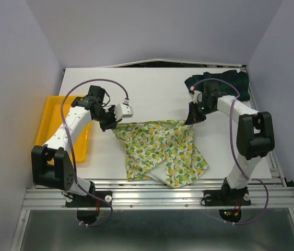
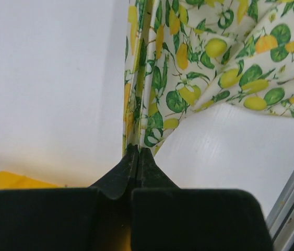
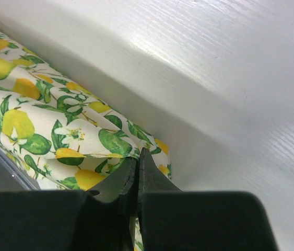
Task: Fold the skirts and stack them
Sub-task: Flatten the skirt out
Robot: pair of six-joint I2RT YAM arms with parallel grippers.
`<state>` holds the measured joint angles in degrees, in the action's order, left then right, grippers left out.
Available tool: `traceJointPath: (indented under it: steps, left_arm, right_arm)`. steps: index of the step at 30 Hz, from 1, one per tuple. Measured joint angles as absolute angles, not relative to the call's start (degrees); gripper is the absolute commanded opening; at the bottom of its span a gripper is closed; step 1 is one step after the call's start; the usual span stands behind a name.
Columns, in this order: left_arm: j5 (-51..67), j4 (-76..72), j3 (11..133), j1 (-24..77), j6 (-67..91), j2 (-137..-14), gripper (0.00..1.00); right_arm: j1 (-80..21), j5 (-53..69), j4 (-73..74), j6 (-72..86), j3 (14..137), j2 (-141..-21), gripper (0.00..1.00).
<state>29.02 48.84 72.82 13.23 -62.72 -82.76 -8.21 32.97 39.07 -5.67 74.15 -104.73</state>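
Observation:
The lemon-print skirt [image 1: 162,149] is white with yellow lemons and green leaves. It hangs stretched between both grippers over the middle of the table, its lower part rumpled near the front edge. My left gripper [image 1: 112,125] is shut on its left top corner [image 2: 136,125]. My right gripper [image 1: 192,120] is shut on its right top corner [image 3: 110,146]. The dark green-and-navy plaid skirt [image 1: 225,81] lies folded at the back right, behind the right arm.
A yellow plastic tray [image 1: 53,112] sits at the left edge, partly under the left arm. The metal rail [image 1: 157,191] runs along the table's front edge. Grey walls close in on both sides.

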Motion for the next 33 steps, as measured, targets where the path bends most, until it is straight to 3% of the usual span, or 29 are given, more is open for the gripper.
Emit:
traceJointPath:
  steps: [1, 4, 5, 7, 12, 16, 23, 28, 33]
  left_arm:
    - [29.4, 48.0, 69.9, 12.6, -63.1, -82.7, 0.00]
    - [29.9, 46.2, 64.2, 12.3, -63.6, -82.7, 0.00]
    - [29.9, 46.1, 63.0, 12.3, -63.6, -82.7, 0.00]
    - [29.5, 45.9, 62.5, 12.3, -62.8, -82.8, 0.00]
    - [29.5, 43.5, 62.7, 16.3, -59.7, -84.3, 0.00]
    - [29.5, 41.2, 62.7, 21.2, -57.1, -85.7, 0.00]
    - [31.4, 39.3, 62.6, 23.6, -53.2, -87.4, 0.00]
    - [32.9, 39.1, 62.6, 23.4, -51.3, -87.7, 0.00]
    - [33.9, 39.0, 62.7, 23.4, -50.2, -87.9, 0.00]
  right_arm:
    - [-8.0, 33.0, 39.1, -5.8, 74.1, -104.9, 0.05]
    - [-7.9, 33.6, 39.7, -6.5, 74.3, -106.1, 0.32]
    - [-7.9, 33.4, 40.6, -6.7, 74.6, -106.7, 0.49]
    - [-7.4, 33.0, 42.0, -7.1, 75.5, -108.1, 0.55]
    - [-6.0, 31.8, 45.0, -6.8, 79.5, -108.5, 0.54]
    - [-7.1, 29.2, 44.8, -6.8, 82.0, -105.6, 0.42]
    - [-21.4, 17.6, 42.9, -6.9, 82.0, -97.8, 0.36]
    - [-27.6, 11.3, 42.5, -7.1, 81.9, -97.9, 0.39]
    - [-32.0, 3.7, 41.4, -7.5, 81.3, -98.7, 0.51]
